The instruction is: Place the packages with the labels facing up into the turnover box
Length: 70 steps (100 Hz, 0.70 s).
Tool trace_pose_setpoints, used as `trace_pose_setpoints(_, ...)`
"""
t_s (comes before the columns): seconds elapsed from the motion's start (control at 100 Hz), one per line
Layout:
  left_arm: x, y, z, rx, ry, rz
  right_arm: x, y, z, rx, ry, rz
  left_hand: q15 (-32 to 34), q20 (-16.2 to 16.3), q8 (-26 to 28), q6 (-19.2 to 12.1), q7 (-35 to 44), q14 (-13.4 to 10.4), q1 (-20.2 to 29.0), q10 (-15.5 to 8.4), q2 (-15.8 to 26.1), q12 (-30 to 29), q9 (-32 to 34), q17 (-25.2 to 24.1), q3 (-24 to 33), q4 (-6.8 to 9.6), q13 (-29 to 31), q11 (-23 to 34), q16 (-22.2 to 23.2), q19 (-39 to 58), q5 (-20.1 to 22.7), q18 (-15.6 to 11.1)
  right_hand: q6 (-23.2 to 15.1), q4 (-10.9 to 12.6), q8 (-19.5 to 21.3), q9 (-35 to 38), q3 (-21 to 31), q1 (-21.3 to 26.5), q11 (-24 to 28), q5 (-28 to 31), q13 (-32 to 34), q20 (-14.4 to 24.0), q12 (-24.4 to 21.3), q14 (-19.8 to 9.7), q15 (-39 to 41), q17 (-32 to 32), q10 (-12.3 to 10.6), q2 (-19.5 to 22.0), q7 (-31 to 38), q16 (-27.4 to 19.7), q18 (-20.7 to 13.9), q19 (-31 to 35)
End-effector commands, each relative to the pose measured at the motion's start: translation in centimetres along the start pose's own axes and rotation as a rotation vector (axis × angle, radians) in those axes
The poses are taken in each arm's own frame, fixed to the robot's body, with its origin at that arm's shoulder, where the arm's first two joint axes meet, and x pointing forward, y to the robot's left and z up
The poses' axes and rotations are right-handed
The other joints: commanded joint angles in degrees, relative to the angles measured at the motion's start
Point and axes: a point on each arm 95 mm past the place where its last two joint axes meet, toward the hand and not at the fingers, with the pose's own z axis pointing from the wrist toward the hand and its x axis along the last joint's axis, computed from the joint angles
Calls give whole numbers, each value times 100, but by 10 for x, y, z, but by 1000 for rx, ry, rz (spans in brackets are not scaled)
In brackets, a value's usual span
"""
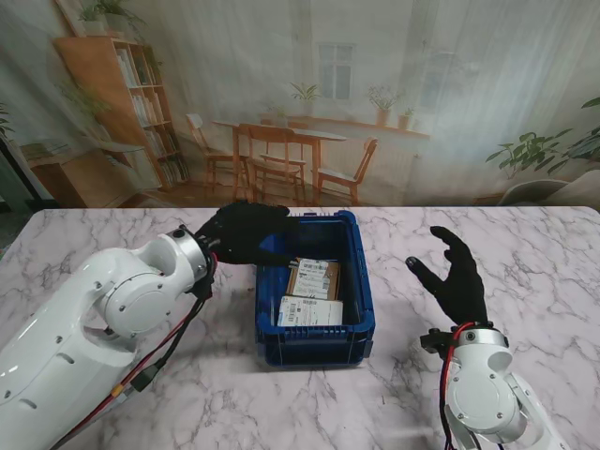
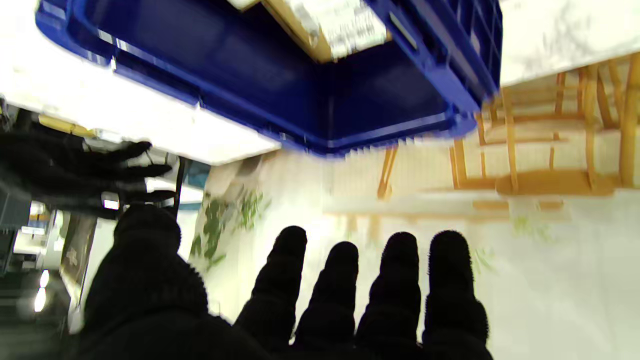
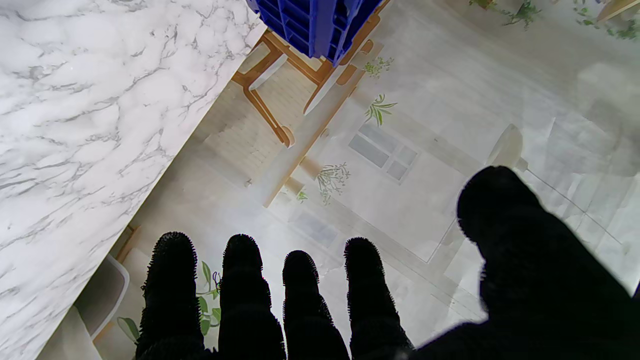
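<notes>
A blue turnover box [image 1: 364, 281] stands in the middle of the marble table. Inside it lie a brown package [image 1: 313, 277] with a label on top and, nearer to me, a white labelled package [image 1: 309, 311]. My left hand [image 1: 246, 232] hovers over the box's far left corner, fingers spread, holding nothing. The left wrist view shows its fingers [image 2: 345, 280] apart, with the box [image 2: 280, 85] and a labelled brown package [image 2: 330, 25] beyond them. My right hand [image 1: 457, 276] is raised to the right of the box, open and empty; its fingers [image 3: 240, 295] are spread.
The marble table [image 1: 525, 262] runs wide on both sides of the box. A printed backdrop of a room with chairs and shelves hangs behind the far edge. My left arm's white elbow [image 1: 141, 295] bulks over the table's left part.
</notes>
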Motion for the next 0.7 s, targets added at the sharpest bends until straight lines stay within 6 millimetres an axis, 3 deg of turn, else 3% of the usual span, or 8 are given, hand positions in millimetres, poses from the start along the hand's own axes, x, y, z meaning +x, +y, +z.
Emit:
trace_pose_setpoints(0.0, -1, -3, -9, 40, -4, -14, 4, 4, 0, 3, 31, -12, 32, 120, 284, -85, 204, -47, 224, -73, 202, 255, 254, -77, -26, 156, 142, 134, 48, -48, 273, 264, -358, 30, -131, -94, -166, -194, 47, 162, -146, -29, 39, -225, -392, -86, -230, 62, -88, -165, -273, -178)
trace_pose_setpoints(0.2, -16, -3, -40, 217, -18, -41, 13, 9, 4, 23, 102, -17, 131, 269, 800, -83, 384, -135, 349, -140, 286, 666, 617, 16, 14, 176, 390, 315, 196, 115, 580, 262, -753, 45, -202, -26, -268, -237, 481, 563, -113, -16, 237, -312, -522, -90, -459, 96, -2, -209, -307, -329)
trace_pose_setpoints(0.37, -23, 20, -61, 378, -18, -108, 18, 8, 8, 22, 146, -22, 320, 411, 857, -63, 305, -245, 489, -264, 393, 794, 831, 191, -19, 185, 699, 413, 390, 491, 572, 353, -914, 58, -261, -21, -311, -282, 448, 737, -68, 5, 209, -406, -577, -35, -651, 112, 29, -231, -317, -358)
trace_pose_setpoints(0.45, -27, 36, -67, 444, -44, -146, 18, 6, 10, 30, 174, -18, 730, 683, 1090, -16, 512, -277, 542, -329, 393, 1531, 1074, 354, -17, 194, 927, 997, 997, 1203, 736, 234, -1003, 66, -281, 132, -318, -287, 459, 882, 85, 24, 204, -469, -543, 61, -737, 132, 83, -224, -286, -343)
trace_pose_setpoints(0.54, -33, 56, -71, 496, -79, -204, 19, 1, 12, 47, 212, 21, 1202, 1026, 1186, 7, 510, -328, 577, -354, 415, 2211, 892, 421, -14, 201, 913, 1447, 1821, 1866, 644, -28, -1032, 77, -265, 456, -304, -264, 502, 1254, 289, 46, 215, -545, -473, 151, -839, 145, 240, -203, -248, -314)
trace_pose_setpoints(0.69, -46, 90, -69, 555, -147, -332, 15, -9, 18, 47, 258, 2, 1753, 1238, 1250, -38, 539, -492, 844, -447, 463, 3327, 494, 351, 7, 242, 812, 2261, 2892, 2121, 549, -185, -982, 98, -283, 886, -220, -303, 545, 1570, 580, 118, 251, -657, -301, 321, -1042, 147, 362, -151, -206, -120)
